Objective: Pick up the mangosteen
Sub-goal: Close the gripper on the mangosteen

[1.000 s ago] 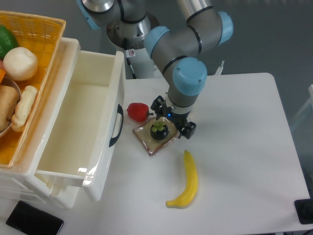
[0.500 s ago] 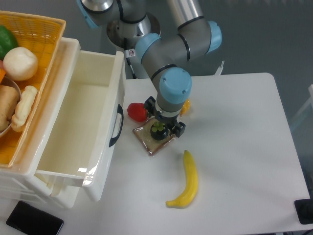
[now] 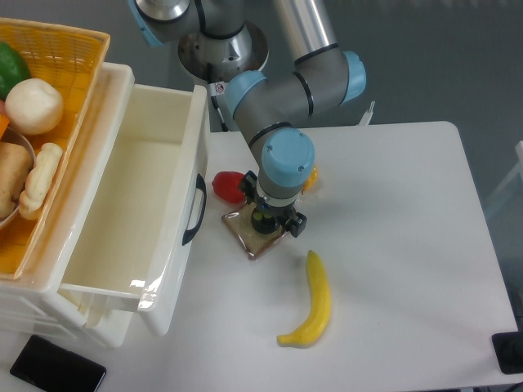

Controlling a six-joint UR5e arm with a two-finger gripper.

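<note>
The mangosteen [image 3: 262, 219] sat on the bread slice [image 3: 253, 233] near the table's [image 3: 392, 245] middle, directly under the gripper [image 3: 267, 219]. A pepper-like fruit [image 3: 228, 186] lay just left of and behind the slice. A wedge [image 3: 310, 176] lay behind, mostly hidden by the arm [image 3: 282, 155]. A banana [image 3: 315, 302] lay in front, to the right. An open drawer [image 3: 135, 204] stood left of the slice, with a basket [image 3: 61, 57] of foods further left. A phone [image 3: 55, 369] lay at the front left corner.
</note>
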